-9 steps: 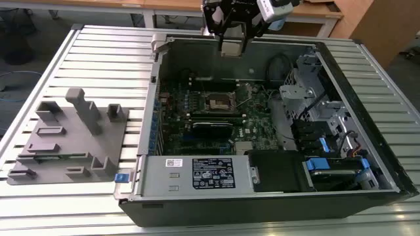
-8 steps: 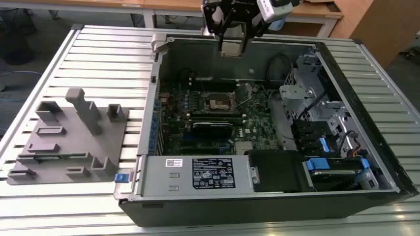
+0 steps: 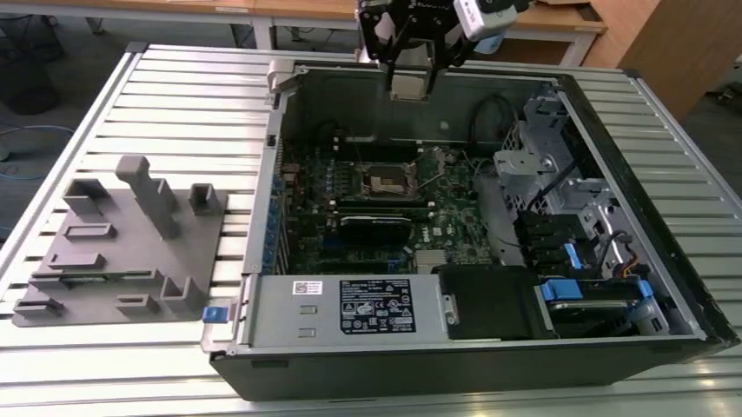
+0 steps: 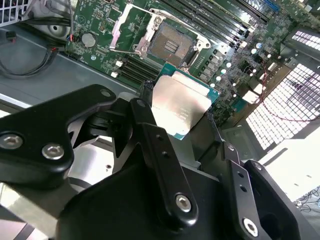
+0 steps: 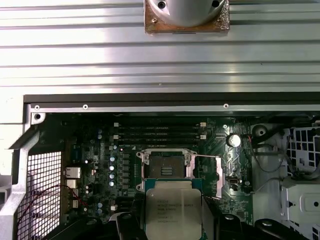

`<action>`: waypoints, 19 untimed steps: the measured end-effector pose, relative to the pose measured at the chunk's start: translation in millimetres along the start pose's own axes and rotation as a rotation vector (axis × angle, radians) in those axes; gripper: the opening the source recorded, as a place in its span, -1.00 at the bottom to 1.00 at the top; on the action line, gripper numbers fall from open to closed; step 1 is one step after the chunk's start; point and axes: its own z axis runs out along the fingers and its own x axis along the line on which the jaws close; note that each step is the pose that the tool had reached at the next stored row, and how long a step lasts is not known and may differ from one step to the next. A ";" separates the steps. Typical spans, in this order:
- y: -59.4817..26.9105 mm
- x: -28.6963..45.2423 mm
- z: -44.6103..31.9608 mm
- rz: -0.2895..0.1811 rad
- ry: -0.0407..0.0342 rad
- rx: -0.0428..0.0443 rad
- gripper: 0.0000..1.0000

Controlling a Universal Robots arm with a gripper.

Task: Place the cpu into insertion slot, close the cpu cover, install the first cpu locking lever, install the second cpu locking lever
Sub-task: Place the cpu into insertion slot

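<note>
My gripper (image 3: pixel 408 80) hangs above the far wall of the open computer case, shut on the cpu (image 3: pixel 408 86), a flat silvery square chip. In both wrist views the cpu (image 4: pixel 181 102) (image 5: pixel 173 207) sits between the black fingers (image 4: pixel 150 135), well above the green motherboard (image 3: pixel 440 217). The insertion slot (image 3: pixel 388 180) (image 4: pixel 170 46) (image 5: pixel 166 167) lies uncovered, its pin field bare. The cpu cover (image 4: pixel 121 31) (image 5: pixel 206 175), a thin metal frame, stands swung open beside the socket.
A black card (image 3: pixel 377 228) sits just in front of the socket, with the power supply (image 3: pixel 347 304) nearer still. Drive cages and cables (image 3: pixel 557 208) fill the case on the exterior view's right. A grey fixture (image 3: pixel 128 243) rests on the slatted table (image 3: pixel 186 87).
</note>
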 end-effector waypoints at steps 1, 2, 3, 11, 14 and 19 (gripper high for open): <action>0.0 0.0 0.0 0.000 0.0000 0.0001 0.08; 0.0 0.0 0.1 0.000 0.0000 0.0000 0.08; 0.0 0.0 0.1 0.000 -0.0001 0.0000 0.08; -0.1 0.0 1.4 0.000 0.0000 0.0000 0.08; -0.2 -0.1 2.0 0.000 -0.0001 -0.0001 0.08; -0.2 -0.1 2.8 0.000 -0.0001 0.0000 0.08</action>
